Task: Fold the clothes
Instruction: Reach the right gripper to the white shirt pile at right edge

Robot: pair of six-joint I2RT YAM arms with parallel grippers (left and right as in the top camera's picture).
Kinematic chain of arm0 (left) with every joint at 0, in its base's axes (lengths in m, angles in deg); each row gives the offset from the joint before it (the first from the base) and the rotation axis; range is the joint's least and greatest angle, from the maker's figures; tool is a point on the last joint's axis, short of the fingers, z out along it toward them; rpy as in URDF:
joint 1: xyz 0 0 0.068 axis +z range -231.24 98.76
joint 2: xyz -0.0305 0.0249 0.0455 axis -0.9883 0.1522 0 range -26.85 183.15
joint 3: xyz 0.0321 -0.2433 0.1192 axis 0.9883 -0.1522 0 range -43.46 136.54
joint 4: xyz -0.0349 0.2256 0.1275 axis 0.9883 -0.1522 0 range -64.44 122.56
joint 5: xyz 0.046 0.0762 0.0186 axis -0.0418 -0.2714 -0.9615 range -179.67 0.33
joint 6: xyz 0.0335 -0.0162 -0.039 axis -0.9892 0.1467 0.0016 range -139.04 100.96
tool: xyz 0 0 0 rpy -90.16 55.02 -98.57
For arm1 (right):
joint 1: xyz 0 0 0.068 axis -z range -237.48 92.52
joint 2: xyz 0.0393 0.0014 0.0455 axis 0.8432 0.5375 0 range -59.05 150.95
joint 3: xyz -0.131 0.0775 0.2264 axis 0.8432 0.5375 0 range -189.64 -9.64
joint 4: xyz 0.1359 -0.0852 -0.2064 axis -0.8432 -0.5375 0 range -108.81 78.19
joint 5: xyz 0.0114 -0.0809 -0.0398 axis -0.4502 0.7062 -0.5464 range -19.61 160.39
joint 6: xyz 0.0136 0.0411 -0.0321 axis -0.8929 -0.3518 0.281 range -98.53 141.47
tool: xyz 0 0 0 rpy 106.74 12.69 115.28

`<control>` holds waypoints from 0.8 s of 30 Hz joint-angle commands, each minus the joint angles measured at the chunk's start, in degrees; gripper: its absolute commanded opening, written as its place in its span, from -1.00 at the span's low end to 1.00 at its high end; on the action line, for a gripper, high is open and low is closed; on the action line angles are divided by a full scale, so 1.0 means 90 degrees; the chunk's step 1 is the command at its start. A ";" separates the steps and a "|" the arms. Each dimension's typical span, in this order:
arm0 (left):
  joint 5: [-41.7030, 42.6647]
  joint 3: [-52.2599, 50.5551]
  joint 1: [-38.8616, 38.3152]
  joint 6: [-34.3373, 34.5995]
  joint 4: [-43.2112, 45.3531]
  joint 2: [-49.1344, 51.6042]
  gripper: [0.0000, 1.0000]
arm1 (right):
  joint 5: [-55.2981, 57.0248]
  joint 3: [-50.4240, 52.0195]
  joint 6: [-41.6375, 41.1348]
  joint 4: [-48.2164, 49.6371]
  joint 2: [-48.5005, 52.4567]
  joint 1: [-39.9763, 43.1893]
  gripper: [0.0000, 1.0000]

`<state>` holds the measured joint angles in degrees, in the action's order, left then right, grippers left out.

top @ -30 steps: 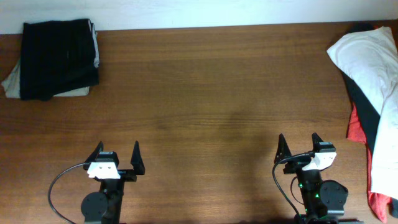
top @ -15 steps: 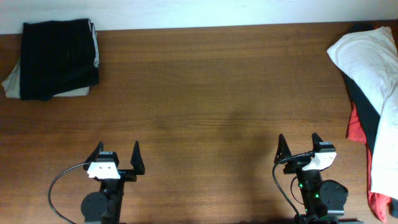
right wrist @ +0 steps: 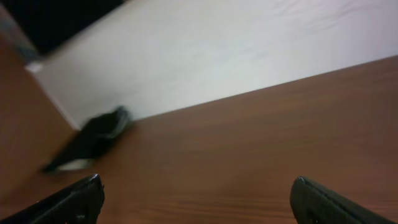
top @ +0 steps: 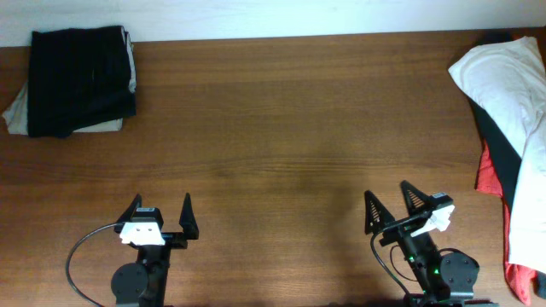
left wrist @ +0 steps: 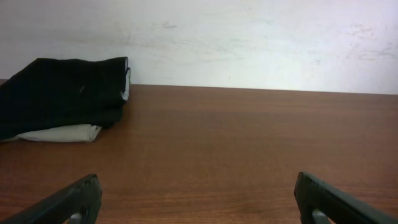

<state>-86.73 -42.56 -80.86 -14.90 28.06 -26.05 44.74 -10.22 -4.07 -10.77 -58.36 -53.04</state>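
A large white garment (top: pixel 510 94) lies wrinkled at the table's far right edge, on top of a black garment (top: pixel 493 145) and a red one (top: pixel 490 175). My left gripper (top: pixel 161 208) is open and empty near the front left; its finger tips show at the bottom of the left wrist view (left wrist: pixel 198 199). My right gripper (top: pixel 392 200) is open and empty near the front right, turned to the left, well away from the white garment. Its fingers show in the right wrist view (right wrist: pixel 198 196). No green label is visible.
A folded stack, a black garment (top: pixel 78 78) on a beige one (top: pixel 17 115), sits at the back left corner; it also shows in the left wrist view (left wrist: pixel 59 96) and, blurred, in the right wrist view (right wrist: pixel 93 140). A white wall (left wrist: pixel 249 43) runs behind the table.
My right gripper has swung to the left and tilted, and its wrist view is blurred. The left arm and the clothes have not moved.
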 commanded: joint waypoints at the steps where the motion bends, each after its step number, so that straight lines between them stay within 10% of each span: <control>1: -0.0046 -0.0041 -0.0024 -0.0056 -0.0005 -0.0002 0.98 | -0.0624 0.0029 -0.0840 0.0933 -0.0036 -0.0034 0.97; 7: -0.0046 -0.0044 -0.0027 -0.0056 -0.0005 -0.0002 0.98 | 0.0811 -0.0386 -0.0481 0.2033 0.0153 -0.0034 0.97; 12: -0.0046 -0.0041 -0.0027 -0.0056 -0.0005 -0.0002 0.98 | 0.1627 -0.2181 0.1253 0.1787 0.2540 -0.0027 0.97; 24: -0.0046 -0.0044 -0.0027 -0.0056 -0.0005 -0.0002 0.98 | 0.2958 -1.1210 0.2652 -0.4073 1.1251 0.1804 0.97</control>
<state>-87.12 -42.56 -80.86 -14.90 28.06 -25.70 69.92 -100.51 17.09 -43.69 36.10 -40.88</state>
